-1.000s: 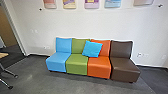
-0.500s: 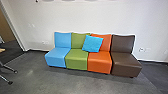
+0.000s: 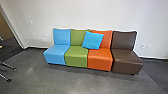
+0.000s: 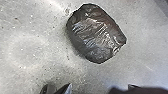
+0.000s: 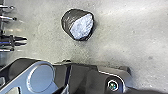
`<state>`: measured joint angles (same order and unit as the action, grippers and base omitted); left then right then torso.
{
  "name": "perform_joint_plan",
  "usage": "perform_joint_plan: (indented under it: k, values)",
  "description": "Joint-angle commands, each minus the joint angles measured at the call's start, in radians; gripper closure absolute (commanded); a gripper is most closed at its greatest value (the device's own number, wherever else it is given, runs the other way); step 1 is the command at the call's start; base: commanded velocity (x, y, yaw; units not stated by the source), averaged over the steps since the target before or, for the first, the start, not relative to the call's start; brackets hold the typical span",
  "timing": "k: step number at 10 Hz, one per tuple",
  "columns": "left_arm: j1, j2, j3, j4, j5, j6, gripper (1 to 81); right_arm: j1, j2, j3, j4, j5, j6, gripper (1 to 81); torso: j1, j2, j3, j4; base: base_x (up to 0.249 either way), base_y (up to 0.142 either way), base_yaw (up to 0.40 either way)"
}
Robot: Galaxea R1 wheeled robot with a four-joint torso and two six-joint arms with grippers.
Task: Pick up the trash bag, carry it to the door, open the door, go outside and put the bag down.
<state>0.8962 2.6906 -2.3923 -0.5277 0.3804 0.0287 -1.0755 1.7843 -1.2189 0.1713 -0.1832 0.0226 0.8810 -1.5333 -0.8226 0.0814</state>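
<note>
On the grey floor lies a black, crinkled trash bag (image 4: pixel 96 33), shown large in the left wrist view, with glossy highlights on its plastic. The right wrist view has the bag (image 5: pixel 68 21) with a pale whitish patch on one side, beyond the robot's own dark plate and jointed bar. Floor surrounds the bag in both wrist views, with nothing touching it. Dark pointed parts of my left gripper (image 4: pixel 57 88) stand at the edge of the left wrist view, apart from the bag. The left gripper is open; how the right gripper is set cannot be made out.
Ahead, joined seats in blue (image 3: pixel 58 55), green, orange and brown (image 3: pixel 126 60) stand against a white wall (image 3: pixel 100 15). A bright blue pillow (image 3: pixel 92 40) leans on them. A doorway edge (image 3: pixel 13 27) and table or chair legs (image 3: pixel 7 66) are at the left.
The whole head picture has shifted, the seats now standing higher in it and the wall pictures gone from its top, so the camera has moved downward. The seats and pillow keep their places.
</note>
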Motion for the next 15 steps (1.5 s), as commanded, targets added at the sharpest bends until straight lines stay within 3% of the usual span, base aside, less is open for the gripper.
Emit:
perform_joint_plan:
  k: [1,2,4,5,7,9,15]
  values:
    - [-0.130,-0.015,-0.004,-0.077,0.089,0.002,1.0,0.065,-0.067,0.033,0.034,-0.055,-0.001,1.0,0.122,-0.188,0.000,0.000,0.000,0.000,0.000]
    - [-0.139,-0.015,0.001,-0.089,0.092,0.002,1.0,0.065,-0.067,0.033,0.034,-0.055,-0.001,1.0,0.086,-0.134,0.000,0.000,0.000,0.000,0.000]
    - [-0.151,-0.006,0.001,-0.092,0.112,0.002,1.0,0.065,-0.066,0.027,0.034,-0.055,-0.001,1.0,0.132,-0.204,0.000,0.000,0.000,0.000,0.000]
    - [-0.159,0.002,0.001,-0.091,0.114,0.002,1.0,0.067,-0.067,0.032,0.034,-0.055,-0.001,1.0,0.154,-0.239,-0.024,0.000,0.000,0.000,0.000]
    - [-0.190,0.005,0.001,-0.089,0.129,0.002,1.0,0.065,-0.067,0.036,0.034,-0.055,-0.003,1.0,0.193,-0.303,-0.103,0.000,0.000,0.000,0.000]
    - [-0.243,-0.007,-0.004,-0.091,0.215,0.002,1.0,0.068,-0.070,0.035,0.034,-0.055,-0.003,1.0,0.228,-0.357,-0.150,0.000,0.000,0.000,0.000]
    - [-0.334,-0.020,-0.004,-0.089,0.242,0.002,1.0,0.070,-0.104,0.055,0.034,-0.055,-0.003,1.0,0.360,-0.565,-0.346,0.000,0.000,0.000,0.000]
